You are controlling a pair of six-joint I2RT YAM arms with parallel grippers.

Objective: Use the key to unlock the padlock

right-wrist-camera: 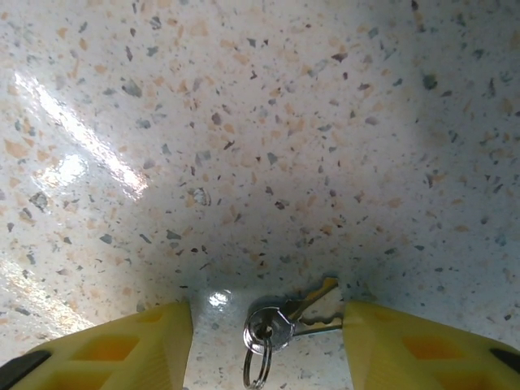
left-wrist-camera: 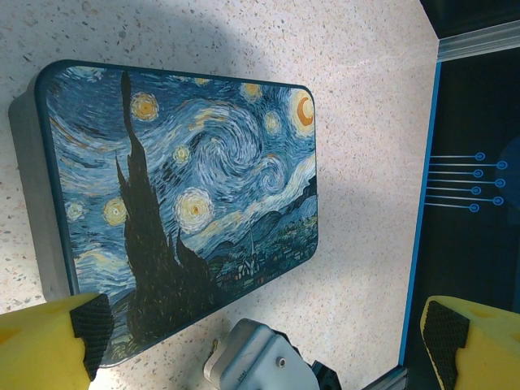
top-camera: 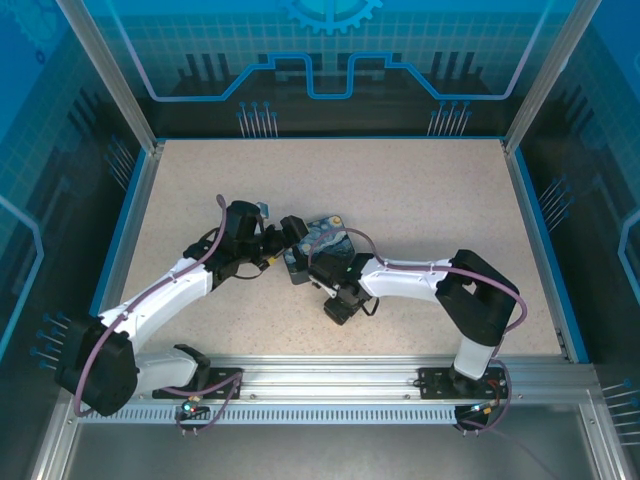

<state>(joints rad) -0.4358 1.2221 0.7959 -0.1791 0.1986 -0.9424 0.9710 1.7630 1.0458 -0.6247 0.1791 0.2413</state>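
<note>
Yellow fingers [right-wrist-camera: 122,349] of the right hand [right-wrist-camera: 266,318] frame the bottom of the right wrist view. They are partly open and hold nothing. The key [right-wrist-camera: 305,313] lies flat on the speckled bench [right-wrist-camera: 244,122] in the gap between them. Its round head is near the middle of the gap, with a small ring [right-wrist-camera: 258,370] hanging back toward the wrist. Its blade slants away toward the right-side finger and comes close to that fingertip. The long axis therefore runs more across the gap than along the fingers. A straight close would probably catch the key end to end, so the wrist may need to turn first to pinch it by the head.

In the left wrist view, the left hand [left-wrist-camera: 267,329] is spread and empty, its black pads [left-wrist-camera: 89,325] far apart. A pale silver-blue block, apparently the right arm's wrist camera, sits between them, just beside the near edge of the painted box [left-wrist-camera: 179,187]. I cannot tell whether the two touch. Each arm is nearer its own piece: right to the key, left to the painted box.
</note>
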